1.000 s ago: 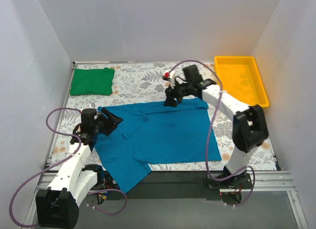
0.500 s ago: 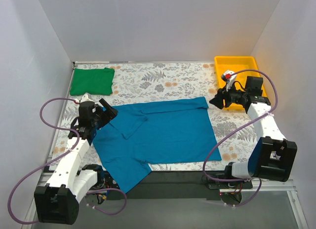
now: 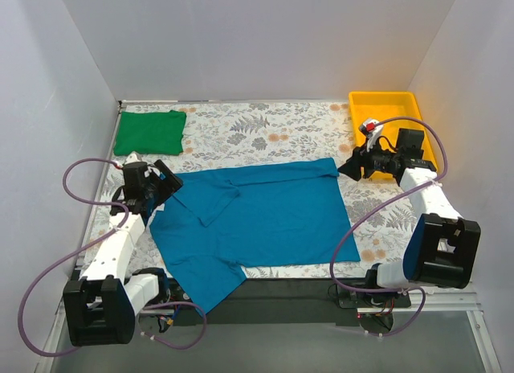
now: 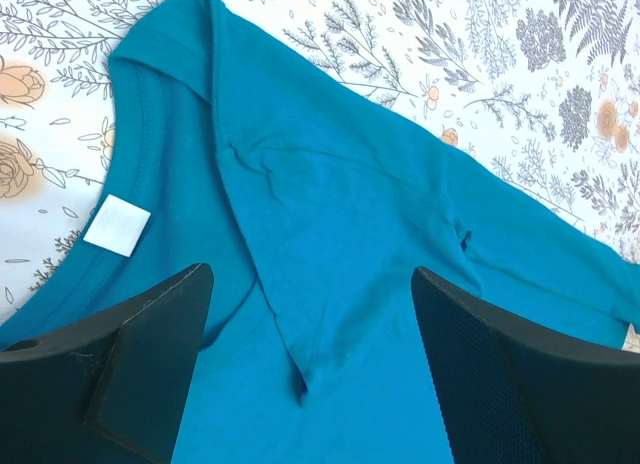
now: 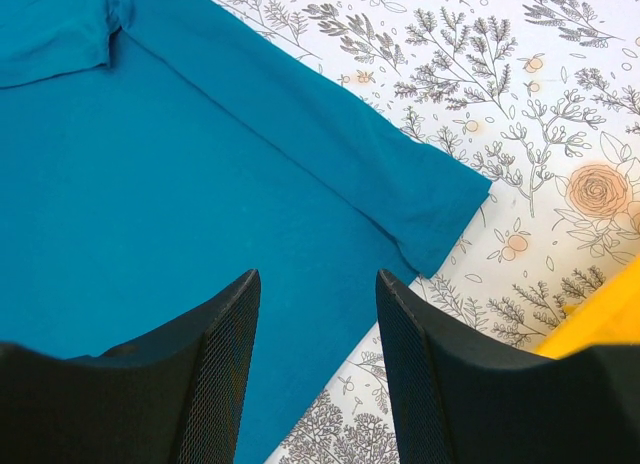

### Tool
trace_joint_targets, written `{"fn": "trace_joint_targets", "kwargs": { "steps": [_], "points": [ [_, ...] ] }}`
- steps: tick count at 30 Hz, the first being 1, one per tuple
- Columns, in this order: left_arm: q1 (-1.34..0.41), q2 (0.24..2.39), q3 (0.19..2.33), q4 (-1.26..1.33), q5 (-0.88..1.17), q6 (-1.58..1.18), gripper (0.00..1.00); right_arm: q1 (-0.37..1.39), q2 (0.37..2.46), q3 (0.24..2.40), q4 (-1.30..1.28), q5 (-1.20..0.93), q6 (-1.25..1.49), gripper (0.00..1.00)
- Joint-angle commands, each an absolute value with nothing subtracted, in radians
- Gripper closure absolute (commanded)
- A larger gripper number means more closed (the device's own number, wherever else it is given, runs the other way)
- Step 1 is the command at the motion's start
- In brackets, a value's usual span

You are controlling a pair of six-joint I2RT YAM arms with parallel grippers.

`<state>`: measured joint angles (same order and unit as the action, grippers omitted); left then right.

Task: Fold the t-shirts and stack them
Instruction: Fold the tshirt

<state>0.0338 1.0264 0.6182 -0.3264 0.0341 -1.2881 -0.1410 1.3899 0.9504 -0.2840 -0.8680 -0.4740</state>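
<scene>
Only the top view shows the green t-shirt (image 3: 149, 133) folded at the far left corner of the counter (image 3: 265, 124). The teal-blue t-shirt (image 3: 257, 216) lies flat in the middle and hangs over the near edge. The wrist views show the left fingers (image 4: 140, 344) and right fingers (image 5: 215, 354) spread and holding nothing.

You have the spread t-shirt (image 3: 265, 216) lying mid-table (image 3: 257, 128), its near left part hanging over the near edge. The folded t-shirt (image 3: 149, 133) sits in the far left corner, well apart. The tray (image 3: 385, 108) lies far right. Your left gripper (image 3: 167, 183) is over the spread t-shirt's left edge. Your right gripper (image 3: 351, 166) is just beyond its far right corner, near the tray.
</scene>
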Motion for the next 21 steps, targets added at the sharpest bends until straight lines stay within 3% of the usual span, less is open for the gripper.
{"fn": "trace_joint_targets", "kwargs": {
  "steps": [1, 12, 21],
  "points": [
    [0.054, 1.038, 0.66, -0.295, 0.064, -1.262, 0.2, -0.149, 1.394, 0.945, -0.25, -0.905, -0.472, 0.43],
    [0.087, 1.114, 0.701, -0.288, 0.069, -1.246, 0.13, -0.156, 1.407, 0.945, -0.252, -0.908, -0.474, 0.36],
    [0.094, 1.117, 0.681, -0.287, 0.041, -1.213, 0.13, -0.164, 1.414, 0.942, -0.253, -0.911, -0.469, 0.22]
  ]
}}
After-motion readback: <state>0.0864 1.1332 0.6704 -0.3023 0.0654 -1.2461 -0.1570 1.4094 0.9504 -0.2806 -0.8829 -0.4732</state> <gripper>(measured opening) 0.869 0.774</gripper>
